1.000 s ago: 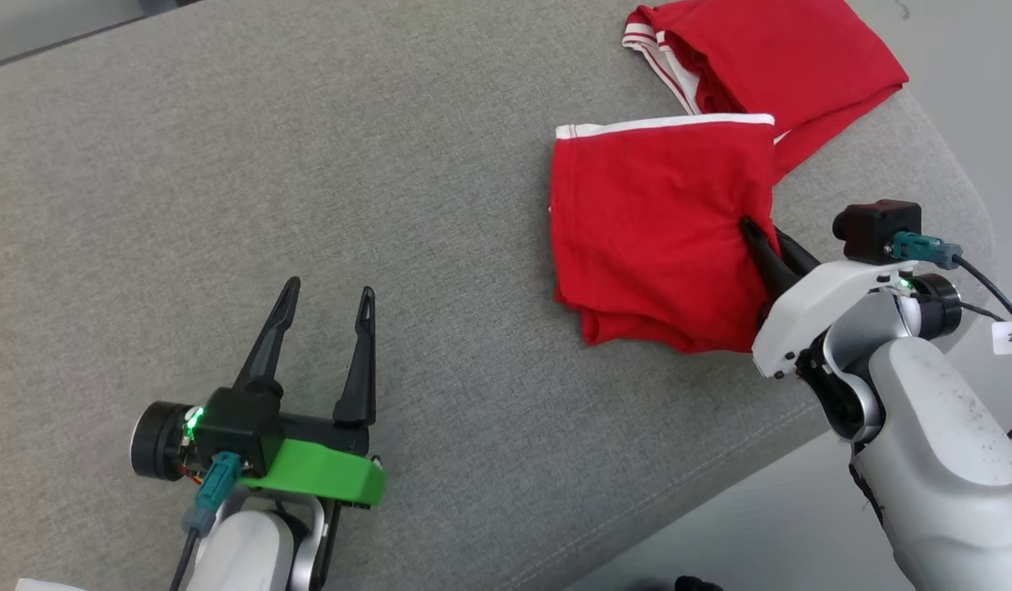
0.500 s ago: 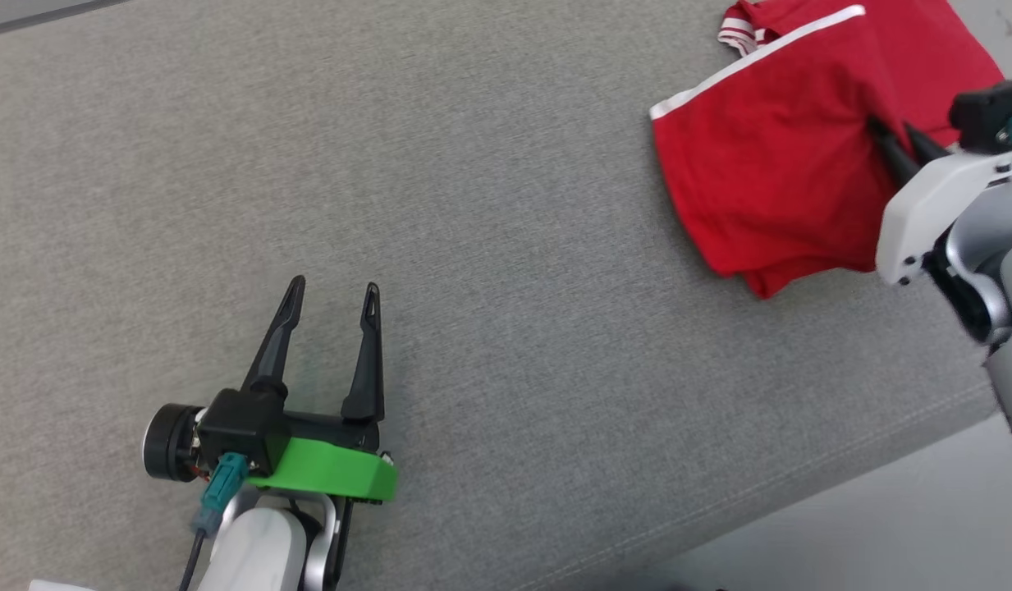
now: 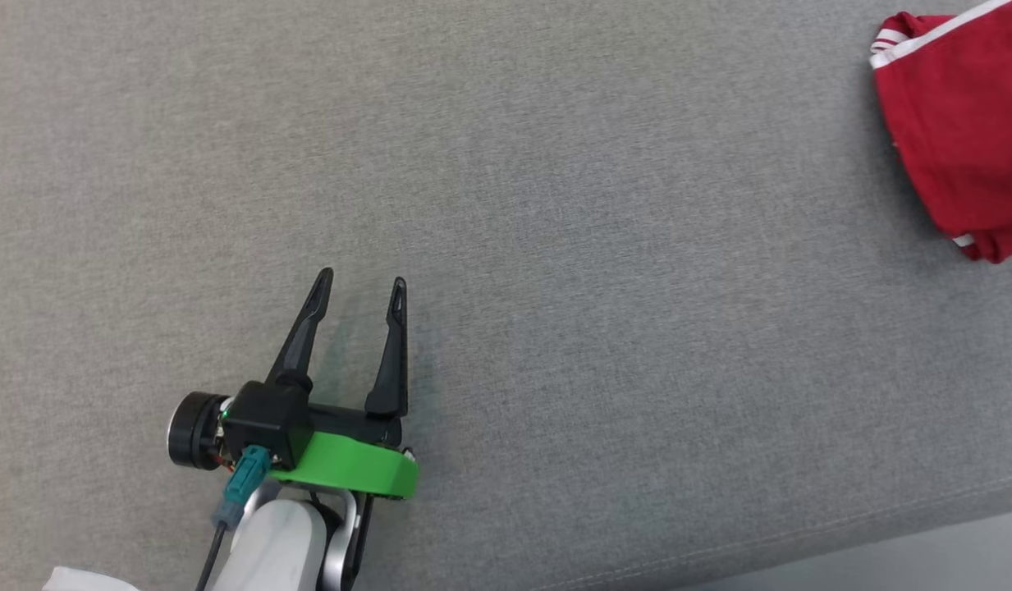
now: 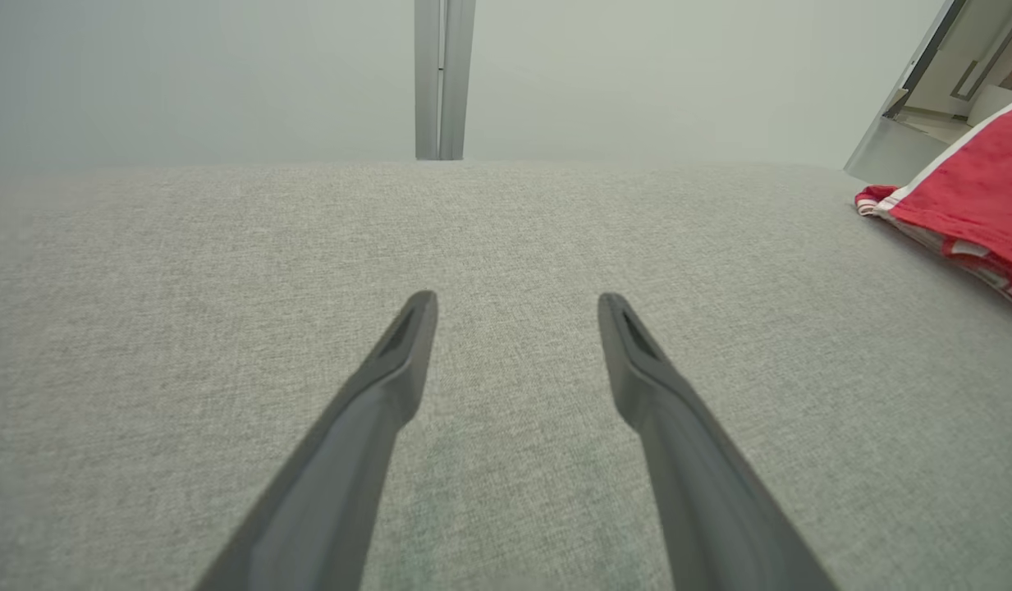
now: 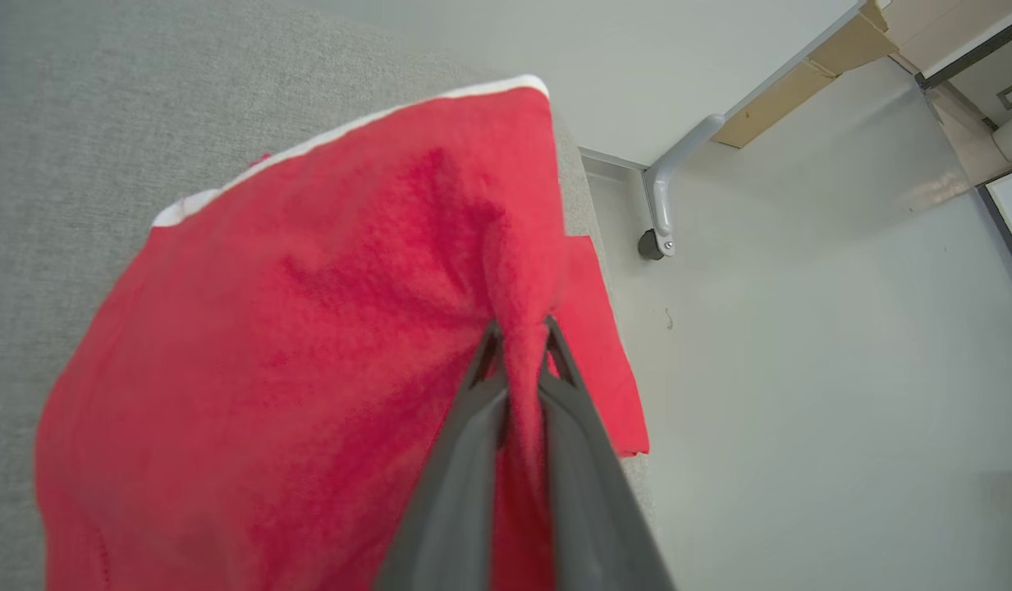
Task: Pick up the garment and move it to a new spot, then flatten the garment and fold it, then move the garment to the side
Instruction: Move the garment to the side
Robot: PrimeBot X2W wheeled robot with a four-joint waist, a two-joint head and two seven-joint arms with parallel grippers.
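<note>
Right gripper (image 5: 520, 326) pinches the red white-trimmed fabric garment (image 5: 309, 328) at the right edge of the grey woven cushion (image 3: 555, 246); left gripper (image 3: 362, 277), spread, lies far leftward

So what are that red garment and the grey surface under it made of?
Red garment: apparently soft knit cloth, perhaps cotton; matte, fuzzy, bunching where the right gripper pinches it. Grey surface: likely woven upholstery fabric; fine heathered weave, matte, no sheen.
</note>
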